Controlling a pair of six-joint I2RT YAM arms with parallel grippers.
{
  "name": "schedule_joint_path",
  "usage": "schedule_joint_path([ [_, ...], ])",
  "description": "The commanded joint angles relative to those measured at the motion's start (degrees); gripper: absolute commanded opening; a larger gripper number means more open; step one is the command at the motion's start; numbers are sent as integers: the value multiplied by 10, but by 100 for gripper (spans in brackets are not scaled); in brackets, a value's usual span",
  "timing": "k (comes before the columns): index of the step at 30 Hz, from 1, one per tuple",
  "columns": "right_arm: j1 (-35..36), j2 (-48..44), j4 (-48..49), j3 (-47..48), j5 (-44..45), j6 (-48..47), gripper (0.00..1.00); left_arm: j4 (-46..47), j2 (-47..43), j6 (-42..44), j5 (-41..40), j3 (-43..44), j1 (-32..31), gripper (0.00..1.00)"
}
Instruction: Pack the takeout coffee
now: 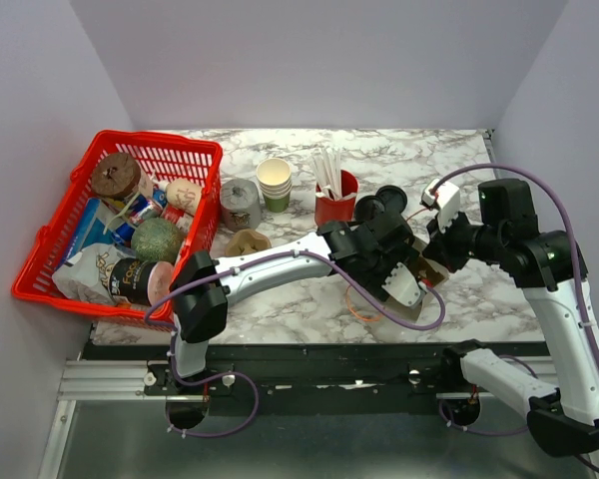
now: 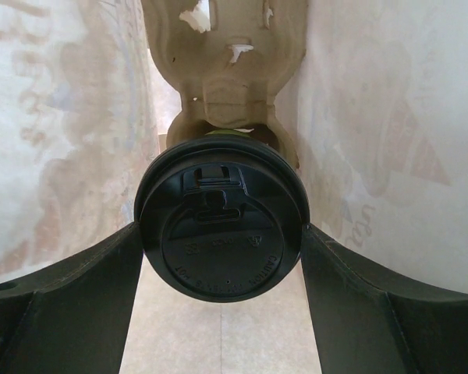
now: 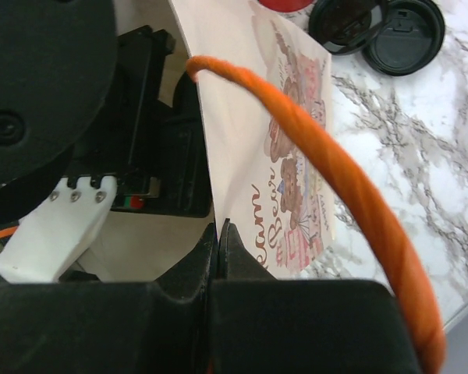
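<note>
left tool (image 2: pixel 221 238) clasping takeout coffee (image 2: pixel 218 253), right tool (image 3: pixel 219 234) pinching paper bag (image 3: pixel 246 117), lettering "eam"

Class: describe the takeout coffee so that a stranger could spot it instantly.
On the marble table, find the printed paper bag whose edge the right gripper pinches. Inside it, gripped by the left gripper, sits the takeout coffee. Unlike the stacked paper cups outside, it wears a round black lid.
</note>
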Motion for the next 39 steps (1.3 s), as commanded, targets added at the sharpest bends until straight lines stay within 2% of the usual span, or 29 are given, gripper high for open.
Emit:
schedule_joint_path([
  [1, 4, -15, 2, -16, -48, 1, 0, 27, -5, 1, 10, -16, 4, 0],
  [23, 4, 11, -33, -11, -40, -38, 0, 97, 35, -68, 8, -27, 46, 0],
  [29, 4, 8, -33, -20, -41, -42, 1, 126, 21, -90, 27, -38, 48, 0],
  [39, 4, -7, -59, -23, -48, -77, 1, 164, 11, -144, 3, -35, 47, 0],
])
